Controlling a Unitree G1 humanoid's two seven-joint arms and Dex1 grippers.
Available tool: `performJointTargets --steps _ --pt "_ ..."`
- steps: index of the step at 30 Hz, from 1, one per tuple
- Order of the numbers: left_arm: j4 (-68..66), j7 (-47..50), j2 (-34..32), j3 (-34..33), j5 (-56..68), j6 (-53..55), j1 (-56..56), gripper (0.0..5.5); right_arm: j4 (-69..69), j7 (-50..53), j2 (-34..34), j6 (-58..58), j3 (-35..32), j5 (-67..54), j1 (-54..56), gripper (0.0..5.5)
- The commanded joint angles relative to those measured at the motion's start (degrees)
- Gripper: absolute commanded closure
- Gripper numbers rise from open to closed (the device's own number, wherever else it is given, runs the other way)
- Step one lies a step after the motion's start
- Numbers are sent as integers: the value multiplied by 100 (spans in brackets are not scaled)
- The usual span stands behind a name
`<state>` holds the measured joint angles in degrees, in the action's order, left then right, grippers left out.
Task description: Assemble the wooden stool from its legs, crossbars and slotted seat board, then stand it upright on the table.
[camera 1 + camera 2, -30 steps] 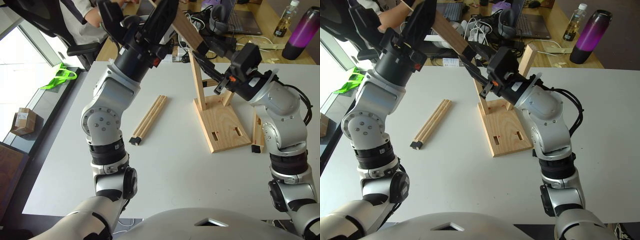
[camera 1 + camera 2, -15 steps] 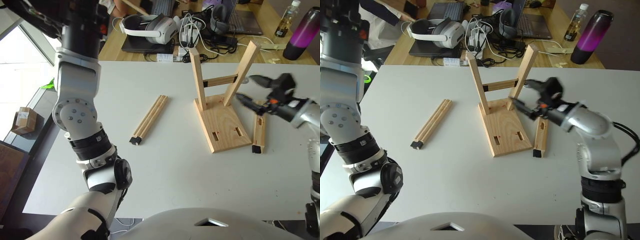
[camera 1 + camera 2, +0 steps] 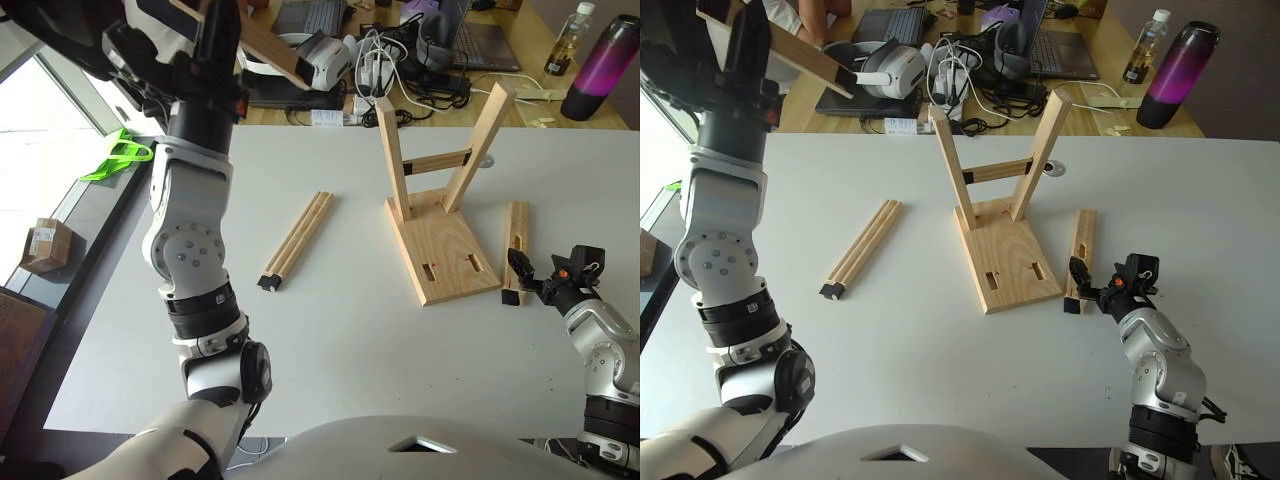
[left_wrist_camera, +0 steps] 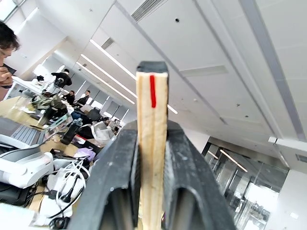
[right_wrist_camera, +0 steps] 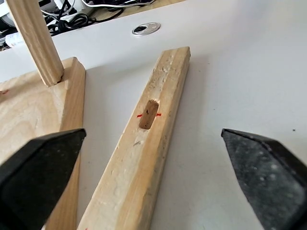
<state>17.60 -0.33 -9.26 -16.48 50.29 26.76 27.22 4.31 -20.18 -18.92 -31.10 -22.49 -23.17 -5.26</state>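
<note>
The slotted seat board lies flat on the white table with two legs standing in it, joined by a crossbar. A loose leg lies just right of the board. My right gripper hovers low at that leg's near end, open. In the right wrist view its fingers straddle the loose leg without touching it. My left gripper is raised high at the back left, shut on another wooden leg, also seen as the leg clamped between its fingers.
A pair of wooden bars lies side by side left of the board. Behind the table a desk holds a headset, cables, laptops and a purple bottle. A cable hole sits in the tabletop near the stool.
My right gripper has dropped from beside the standing legs to the near end of the loose leg. My left arm has swung left, carrying its leg away from the stool.
</note>
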Motion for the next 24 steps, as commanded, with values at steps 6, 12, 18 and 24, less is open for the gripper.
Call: performJointTargets --steps 6,12,18,24 --pt "499 58 -329 71 144 1022 -1741 511 635 381 42 567 1 149 160 10" --pt "13 68 -530 -857 -340 165 -1935 511 2136 -489 -1093 -1162 1212 -362 1174 10" --pt "-498 989 -590 -1284 -1173 -653 -859 511 2351 -1933 -1951 -3238 3238 -1036 2848 122" --pt "-643 1071 -388 -1104 -1268 -694 -508 511 -851 -1670 71 -1916 4627 61 4122 215"
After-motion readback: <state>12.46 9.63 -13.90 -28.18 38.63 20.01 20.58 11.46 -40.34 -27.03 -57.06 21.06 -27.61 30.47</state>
